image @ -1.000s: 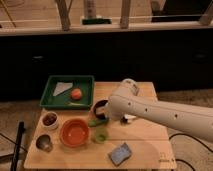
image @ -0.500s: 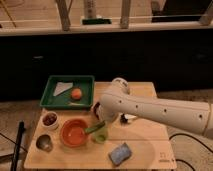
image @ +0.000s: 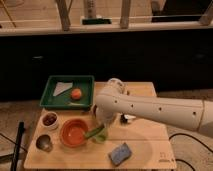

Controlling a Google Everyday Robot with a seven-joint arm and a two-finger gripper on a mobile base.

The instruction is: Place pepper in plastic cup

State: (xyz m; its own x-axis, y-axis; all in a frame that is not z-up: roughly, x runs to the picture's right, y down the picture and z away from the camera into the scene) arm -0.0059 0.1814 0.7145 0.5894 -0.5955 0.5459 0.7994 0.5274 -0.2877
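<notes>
The small translucent light-green plastic cup [image: 100, 136] stands on the wooden table [image: 145, 142], just right of the orange bowl [image: 74, 133]. The dark green pepper [image: 92, 132] lies slanted at the cup, its free end pointing left over the bowl's rim. I cannot tell whether its other end is inside the cup. My gripper [image: 103, 123] hangs at the end of the white arm [image: 150, 107], directly above the cup and at the pepper's right end. The arm's bulk hides most of it.
A green tray [image: 52, 102] at the back left holds an orange fruit [image: 76, 93] and a white cloth [image: 62, 88]. A small white bowl [image: 49, 120] and a grey metal cup [image: 44, 143] stand at the left. A blue sponge [image: 120, 154] lies near the front edge.
The arm has swung left toward the cup. The pepper has moved with it.
</notes>
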